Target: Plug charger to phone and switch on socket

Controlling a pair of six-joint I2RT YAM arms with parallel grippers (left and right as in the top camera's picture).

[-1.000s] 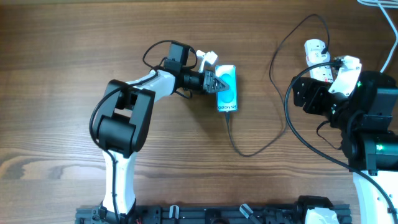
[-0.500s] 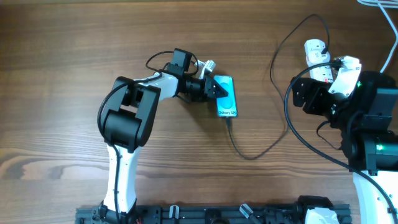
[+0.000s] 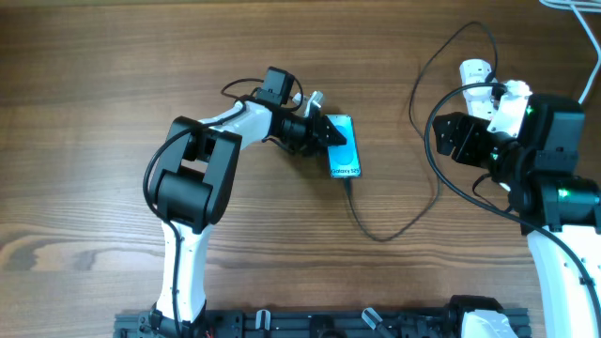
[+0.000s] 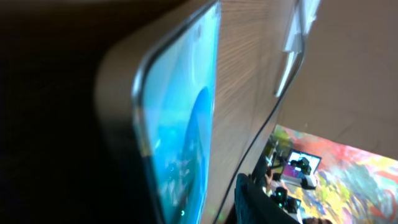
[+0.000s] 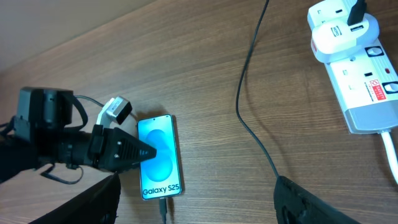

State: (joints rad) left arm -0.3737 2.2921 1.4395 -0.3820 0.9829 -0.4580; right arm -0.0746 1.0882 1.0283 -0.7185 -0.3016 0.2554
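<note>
ok, phone (image 3: pixel 345 150) lies flat mid-table, screen up. charger (image 5: pixel 239 109) tip meets its bottom edge, and the cable loops right twd the socket (image 5: pixel 360 74) at the far right edge. left claw (image 3: pixel 329 131) tip sits on the phone's left side. i can't tell if it's closed or gripping, since the wrist cam is just a blurry close-up of the screen. right claw (image 5: pixel 198 183) is spread wide w/ nothing in it, up above the table nr the socket.
</note>
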